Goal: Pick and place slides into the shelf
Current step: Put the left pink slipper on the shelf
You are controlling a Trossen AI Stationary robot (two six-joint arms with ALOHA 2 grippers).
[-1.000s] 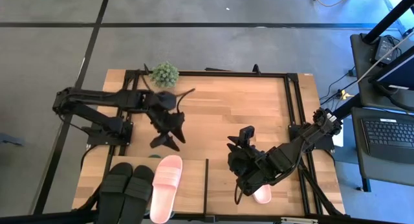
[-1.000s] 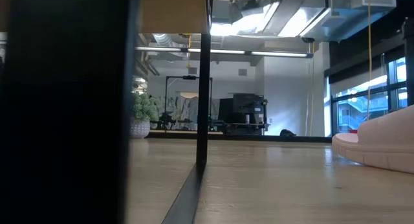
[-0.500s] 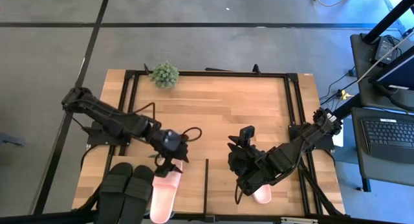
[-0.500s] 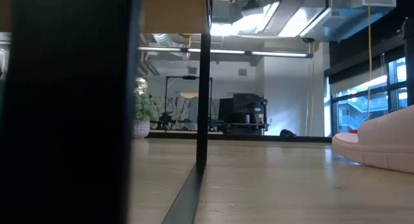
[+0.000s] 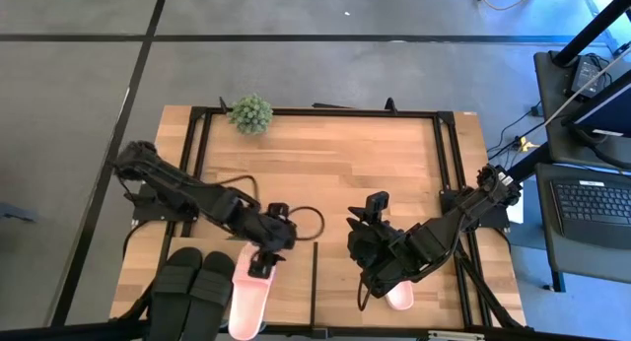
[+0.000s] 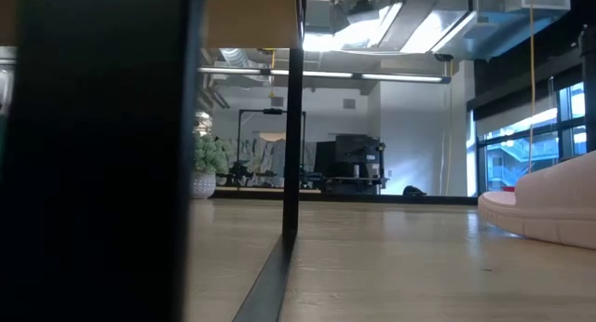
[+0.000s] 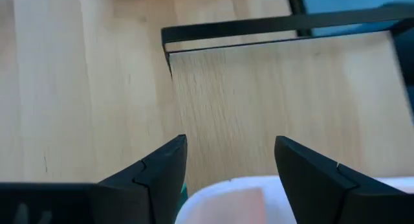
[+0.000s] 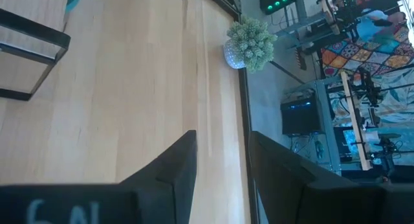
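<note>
Left gripper (image 5: 258, 265): over the far end of a light pink slide (image 5: 246, 294) lying on the shelf (image 5: 291, 282) top, left of the black divider (image 5: 315, 282); fingers (image 7: 155, 175) spread wide, straddling the pink edge.

Right gripper (image 5: 373, 282): over bare table beyond the second pink slide (image 5: 398, 296), right of the divider; fingers narrowly parted.

Black pair (image 5: 192, 282): on the shelf's left end.

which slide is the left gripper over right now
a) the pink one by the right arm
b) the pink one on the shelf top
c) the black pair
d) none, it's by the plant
b, in the high view the left gripper sits open over the pink slide on the shelf, beside the dark pair.
</note>
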